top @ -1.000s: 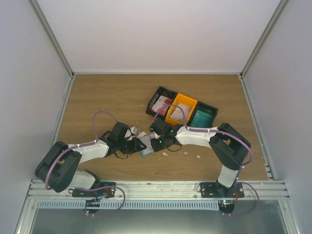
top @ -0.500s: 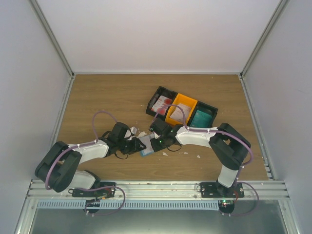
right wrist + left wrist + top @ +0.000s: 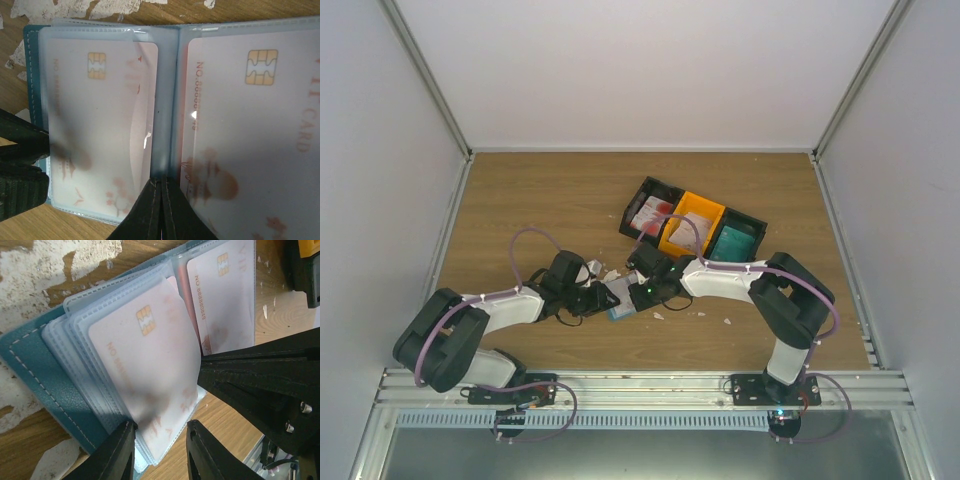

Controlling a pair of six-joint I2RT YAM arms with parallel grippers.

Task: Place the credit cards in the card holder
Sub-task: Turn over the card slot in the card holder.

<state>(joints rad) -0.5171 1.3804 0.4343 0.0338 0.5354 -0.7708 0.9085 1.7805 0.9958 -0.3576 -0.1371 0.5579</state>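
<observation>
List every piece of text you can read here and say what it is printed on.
"VIP CARD": right-hand card in the card holder, right wrist view.
"NO." then digits too blurred to trust: same card.
"VIP", faint: left-hand card.
"NO." then blurred digits: left-hand card too.
Nothing readable in the top view.

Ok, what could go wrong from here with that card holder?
The right gripper, shut, has its tips at the fold of the card holder; if it slips, the sleeves could flip closed. The left gripper is still open at one edge of the sleeves; once it closes, pulling could drag the holder or bend the card inside.
</observation>
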